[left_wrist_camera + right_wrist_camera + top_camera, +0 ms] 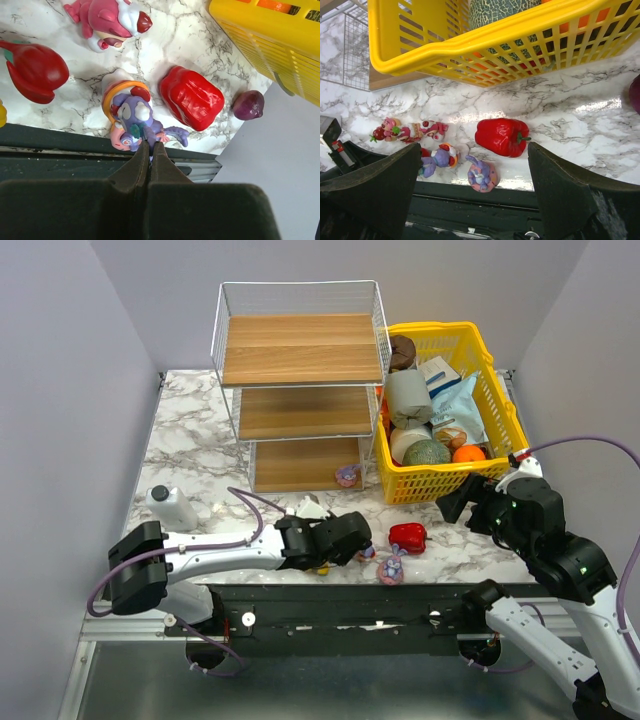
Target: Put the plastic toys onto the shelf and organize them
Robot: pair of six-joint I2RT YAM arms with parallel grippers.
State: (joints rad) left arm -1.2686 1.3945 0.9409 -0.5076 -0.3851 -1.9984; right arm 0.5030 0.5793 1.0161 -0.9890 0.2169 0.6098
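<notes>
The marble table is carrying the white wire shelf at its far side, well apart from the action. Right of the shelf sits the yellow basket, and just near of it the right gripper is hovering, fingers spread wide, nothing between them. The left gripper is raised above the table near the near edge, fingers pressed together. The red bell pepper is sitting just right of the target, the purple bunny. The tips are touching the bunny's near side, but I cannot tell whether any of it is pinched. It's looking shallow to me: better to be reopening, reaching farther over the body, squeezing its middle and lifting straight, clear of the pepper.
</notes>
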